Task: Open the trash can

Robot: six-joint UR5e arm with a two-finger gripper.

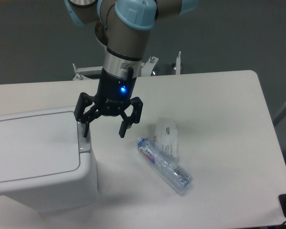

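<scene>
Trash can (35, 157) lid shut, long axis left-right, grey push tab (84, 141) facing right; hand (104, 131) spread wide above tab.

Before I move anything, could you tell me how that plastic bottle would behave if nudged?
The bottle lies on its side, so it would probably roll. It looks clear and empty, so likely light. Its wall seems crinkled, so it may dent under a squeeze.
</scene>
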